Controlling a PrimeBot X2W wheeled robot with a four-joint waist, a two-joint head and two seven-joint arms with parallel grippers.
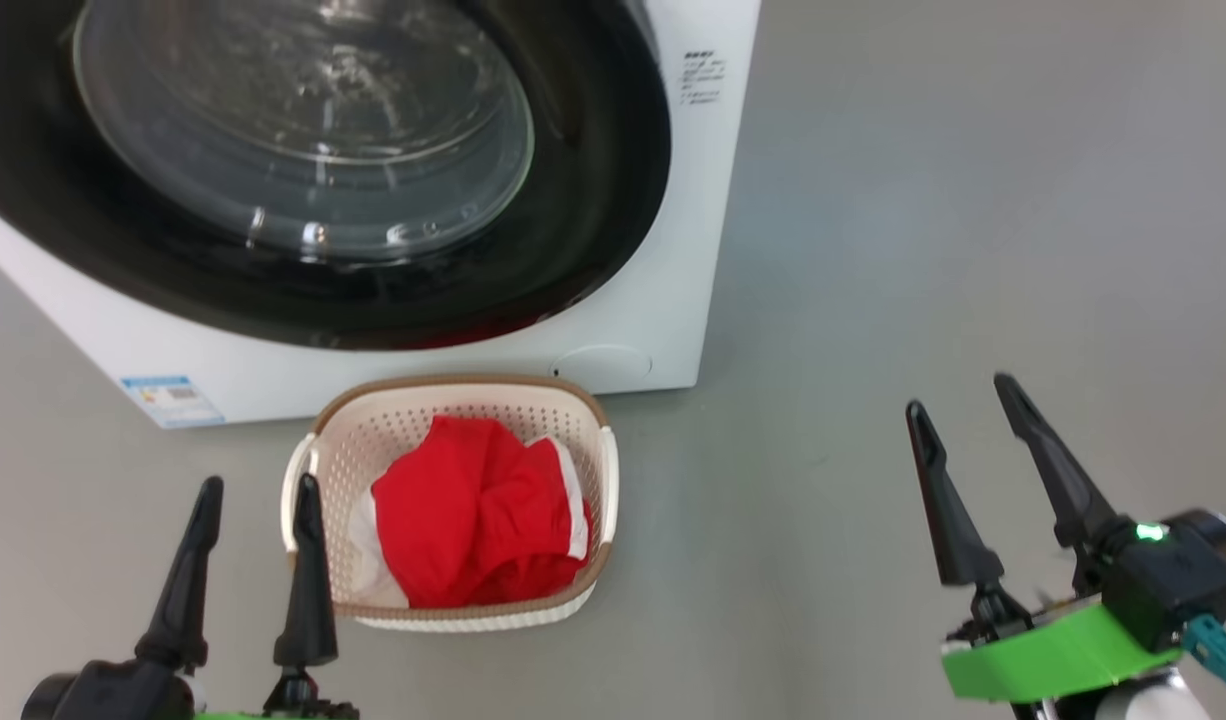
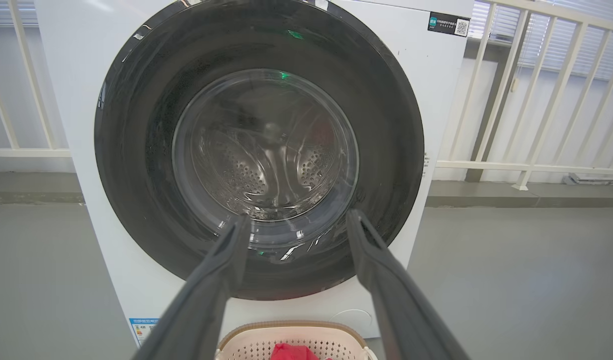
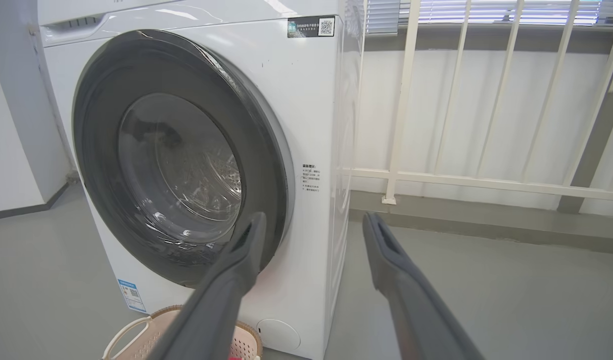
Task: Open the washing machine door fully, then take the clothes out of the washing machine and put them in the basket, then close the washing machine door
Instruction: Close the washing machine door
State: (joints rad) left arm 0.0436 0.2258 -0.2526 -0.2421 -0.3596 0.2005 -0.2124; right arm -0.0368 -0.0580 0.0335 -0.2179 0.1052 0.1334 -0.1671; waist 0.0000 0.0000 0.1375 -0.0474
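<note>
The white washing machine [image 1: 663,300] stands ahead with its black-rimmed round door [image 1: 303,150] lying flat against the front. Through the door's glass [image 2: 264,145] I see the steel drum. On the floor just before the machine sits the cream basket [image 1: 598,470] with red and white clothes [image 1: 478,515] heaped in it. My left gripper [image 1: 258,490] hangs open beside the basket's left rim, holding nothing. My right gripper [image 1: 963,395] is open over bare floor far to the right. The left wrist view shows the left gripper [image 2: 296,220] aimed at the door, the right wrist view the right gripper [image 3: 314,222] at the machine's corner.
Grey floor [image 1: 923,200] spreads to the right of the machine. A white railing [image 3: 436,175] runs along the wall behind it. A blue label [image 1: 170,397] sits low on the machine's front.
</note>
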